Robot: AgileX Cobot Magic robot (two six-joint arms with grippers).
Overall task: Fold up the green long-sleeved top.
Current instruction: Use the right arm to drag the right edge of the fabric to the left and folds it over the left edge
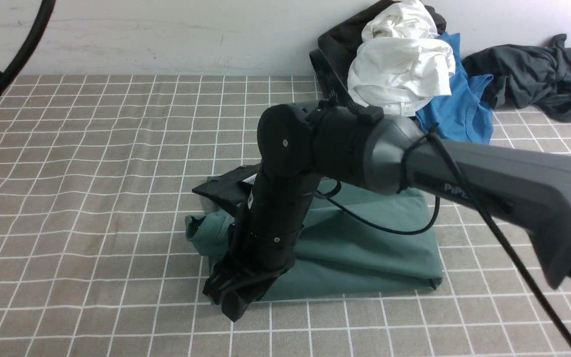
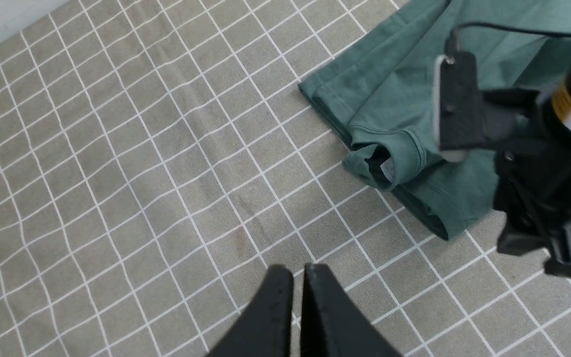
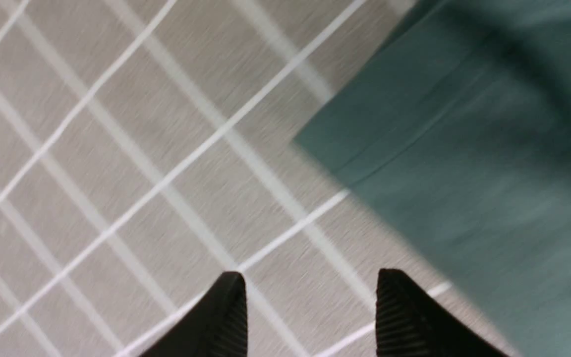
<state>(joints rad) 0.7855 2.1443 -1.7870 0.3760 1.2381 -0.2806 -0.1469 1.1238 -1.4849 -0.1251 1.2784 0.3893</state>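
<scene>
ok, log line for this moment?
green top: folded on tablecloth | right jaws: open, empty, at its near-left corner | left jaws: shut, empty, clear

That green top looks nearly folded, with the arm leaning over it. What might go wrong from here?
The open right gripper sits over the checked tablecloth beside a corner of the green top; closing there, it might pinch tablecloth too. The arm's cable droops over the top and could drag the fold. A cuff pokes out, likely spoiling neatness.

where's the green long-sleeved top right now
Front view: the green long-sleeved top lies folded on the checked cloth, the right gripper at its near left corner, the clothes pile behind it.
</scene>
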